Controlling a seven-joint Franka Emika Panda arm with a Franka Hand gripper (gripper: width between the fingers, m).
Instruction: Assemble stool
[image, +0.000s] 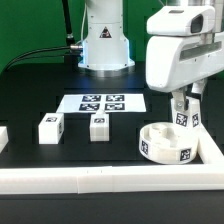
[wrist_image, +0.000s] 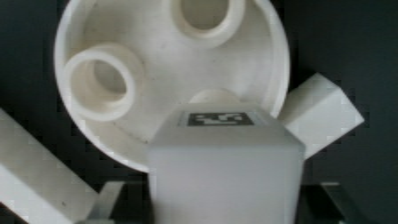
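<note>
The round white seat (image: 165, 143) lies at the exterior view's right, near the corner of the border rails. My gripper (image: 183, 108) hangs just above the seat's far side, shut on a tagged leg block (image: 183, 118) that stands upright. In the wrist view this leg block (wrist_image: 222, 165) fills the space between my fingers (wrist_image: 111, 200), with the seat (wrist_image: 160, 70) and two of its round holes right behind it. Two more leg blocks (image: 50, 127) (image: 98, 126) lie loose on the black table toward the exterior view's left.
The marker board (image: 103, 102) lies flat at the middle back, before the arm's base (image: 104, 45). White border rails run along the front (image: 100, 178) and the exterior view's right (image: 212, 150). A white piece (image: 3, 138) pokes in at the left edge.
</note>
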